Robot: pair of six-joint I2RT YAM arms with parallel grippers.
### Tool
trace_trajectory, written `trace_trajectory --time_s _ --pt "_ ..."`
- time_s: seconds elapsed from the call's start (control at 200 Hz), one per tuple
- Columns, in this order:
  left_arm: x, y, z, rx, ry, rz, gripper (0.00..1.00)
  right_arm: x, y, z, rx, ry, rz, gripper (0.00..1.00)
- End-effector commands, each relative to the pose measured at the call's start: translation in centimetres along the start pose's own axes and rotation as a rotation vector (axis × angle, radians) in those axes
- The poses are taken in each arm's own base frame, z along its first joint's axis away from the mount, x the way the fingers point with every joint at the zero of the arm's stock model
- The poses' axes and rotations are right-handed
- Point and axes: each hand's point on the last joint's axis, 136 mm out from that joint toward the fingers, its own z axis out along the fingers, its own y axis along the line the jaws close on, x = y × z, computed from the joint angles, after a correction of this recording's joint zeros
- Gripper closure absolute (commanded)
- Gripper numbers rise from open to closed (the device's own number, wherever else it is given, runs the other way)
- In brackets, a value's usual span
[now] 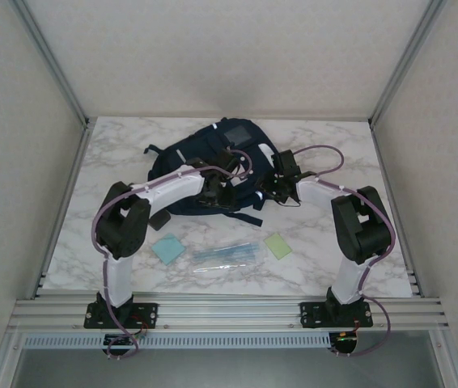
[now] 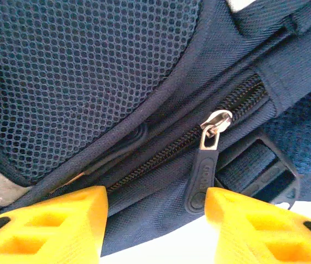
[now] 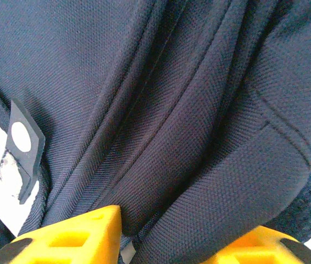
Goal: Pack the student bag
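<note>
The student bag [image 1: 205, 158], a dark navy backpack with a grey square patch on top, lies at the back middle of the marble table. My left gripper [image 1: 222, 184] is over its front edge. In the left wrist view this gripper [image 2: 155, 220] is open. Navy fabric lies between its yellow fingers, and the black zipper pull [image 2: 204, 179] hangs against the right finger [image 2: 254, 225]. The zipper [image 2: 188, 140] looks closed. My right gripper [image 1: 276, 190] is at the bag's right side, where it [image 3: 166, 242] is shut on a thick fold of bag fabric [image 3: 199, 181].
On the near table lie a teal square pad [image 1: 167, 248], a clear packet of pens [image 1: 225, 255] and a pale green square pad [image 1: 277, 245]. Black straps [image 1: 245, 217] trail from the bag's front. Aluminium frame posts and white walls enclose the table.
</note>
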Motion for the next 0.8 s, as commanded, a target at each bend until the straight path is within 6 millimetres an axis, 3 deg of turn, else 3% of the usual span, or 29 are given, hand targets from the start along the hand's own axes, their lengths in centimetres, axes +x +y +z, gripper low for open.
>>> trace_trajectory --time_s 0.0,0.225,0.435,0.561,0.791 --pt "-0.9 0.2 0.2 -0.054 -0.021 0.021 0.51 0.5 -0.3 1.3 -0.014 0.009 0.009 0.65" --pt "-2.9 -0.9 0.7 -0.033 -0.058 0.002 0.47 0.7 -0.4 1.4 -0.018 0.014 0.008 0.67" --pt "-2.0 -1.6 3.0 -0.016 0.016 0.001 0.48 0.8 -0.5 1.5 -0.014 0.019 0.007 0.67" --pt "-1.2 -1.3 3.7 -0.026 0.041 0.009 0.68 0.8 -0.6 1.5 -0.009 0.017 0.007 0.68" --pt "-0.5 -1.2 3.9 -0.02 0.06 0.007 0.89 0.6 -0.7 1.6 -0.004 0.012 0.006 0.68"
